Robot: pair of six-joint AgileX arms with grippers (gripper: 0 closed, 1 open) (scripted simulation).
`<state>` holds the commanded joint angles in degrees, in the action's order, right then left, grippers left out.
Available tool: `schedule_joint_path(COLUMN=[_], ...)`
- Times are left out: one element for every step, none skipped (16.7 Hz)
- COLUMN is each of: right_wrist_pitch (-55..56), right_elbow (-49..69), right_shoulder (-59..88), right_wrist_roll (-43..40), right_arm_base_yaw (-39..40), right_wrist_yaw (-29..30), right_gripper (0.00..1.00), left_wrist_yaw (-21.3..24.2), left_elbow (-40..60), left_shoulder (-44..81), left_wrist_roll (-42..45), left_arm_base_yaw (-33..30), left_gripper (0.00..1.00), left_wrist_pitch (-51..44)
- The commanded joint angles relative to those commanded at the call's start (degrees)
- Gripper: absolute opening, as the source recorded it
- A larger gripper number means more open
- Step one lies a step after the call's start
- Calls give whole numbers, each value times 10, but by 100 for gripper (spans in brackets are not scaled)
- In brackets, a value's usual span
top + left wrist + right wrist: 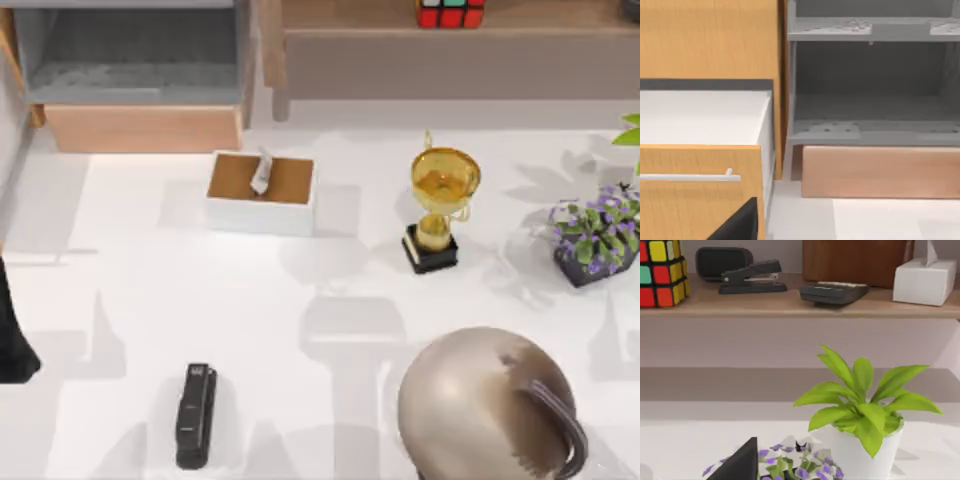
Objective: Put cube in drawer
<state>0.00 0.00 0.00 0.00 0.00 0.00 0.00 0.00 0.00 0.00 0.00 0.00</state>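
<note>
The cube, with red and green stickers on a black grid, sits on the wooden shelf at the back right; it also appears as the cube in the right wrist view. The drawer stands pulled open at the back left, with white inner walls and a light-wood front. My left arm is at the table's left edge, well in front of the drawer. A dark corner of my left gripper shows facing the drawer. A dark corner of my right gripper shows facing the shelf, far from the cube.
On the table stand a white box with a brown top, a gold trophy, a purple-flowered plant, a black stapler and a large bronze rounded object. A green potted plant stands before the shelf.
</note>
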Motion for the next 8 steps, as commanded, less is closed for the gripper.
schedule_joint_path(right_wrist_pitch=[0, 0, 0, 0, 0, 0, 0, 0], right_elbow=[0, 0, 0, 0, 0, 0, 0, 0], right_shoulder=[0, 0, 0, 0, 0, 0, 0, 0], right_wrist_roll=[0, 0, 0, 0, 0, 0, 0, 0], right_arm_base_yaw=[0, 0, 0, 0, 0, 0, 0, 0], right_wrist_yaw=[0, 0, 0, 0, 0, 0, 0, 0], right_gripper=[100, 100, 100, 100, 100, 100, 100, 100], left_wrist_yaw=[0, 0, -3, -8, -17, -28, -41, -56], left_elbow=[0, 0, 4, 12, 24, 40, 59, 82], left_shoulder=[0, 0, 5, 14, 29, 50, 76, 107], left_wrist_roll=[0, 0, -1, -2, -4, -6, -8, -10], left_arm_base_yaw=[0, 0, -4, -11, -21, -33, -48, -65], left_gripper=[100, 100, 100, 100, 100, 100, 100, 100], left_wrist_pitch=[0, 0, 2, 7, 13, 22, 34, 47])
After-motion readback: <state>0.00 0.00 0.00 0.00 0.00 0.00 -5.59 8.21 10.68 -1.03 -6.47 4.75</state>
